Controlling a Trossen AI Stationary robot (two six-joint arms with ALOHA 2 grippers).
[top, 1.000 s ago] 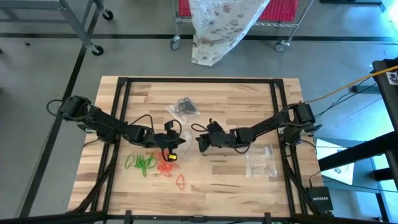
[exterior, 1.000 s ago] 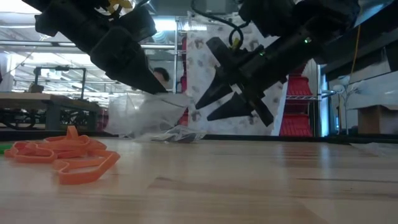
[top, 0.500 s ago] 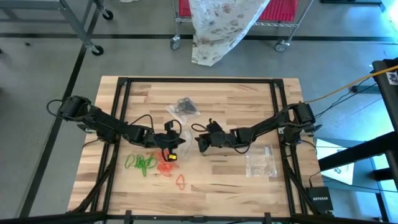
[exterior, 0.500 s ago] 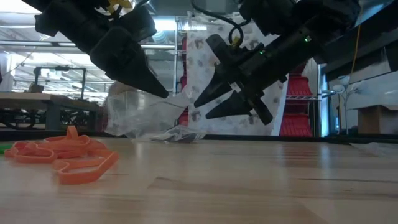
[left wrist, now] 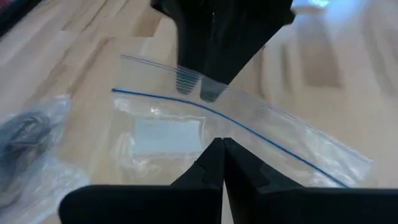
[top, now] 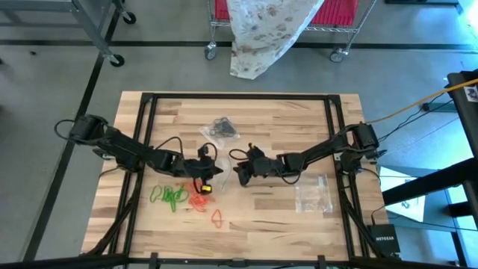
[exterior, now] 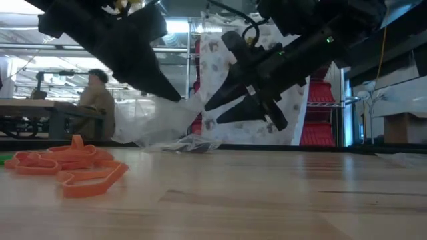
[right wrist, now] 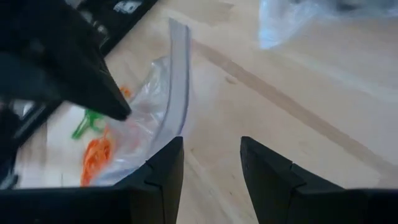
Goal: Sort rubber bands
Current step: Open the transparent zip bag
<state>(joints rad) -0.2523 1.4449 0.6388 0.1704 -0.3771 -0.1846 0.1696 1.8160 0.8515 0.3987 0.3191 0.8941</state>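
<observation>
The left gripper (top: 219,171) is pinched shut on the clear bag (left wrist: 249,127); the right gripper (top: 237,172), fingers parted and empty, faces it from 3 o'clock, the bag's blue-lined mouth running across between them. The rubber bands (top: 196,198) lie on the table (top: 269,217) at 7 o'clock of the left fingers, that arm being nearer. Readable writing: "NETGEAR" on the small black box.

The only writing I can make out is white lettering on the small black box (top: 382,239) by the tabletop's near right corner; it seems to read "NETGEAR", though I can't be sure. The white tag (top: 470,91) at the right edge carries marks I can't read.
</observation>
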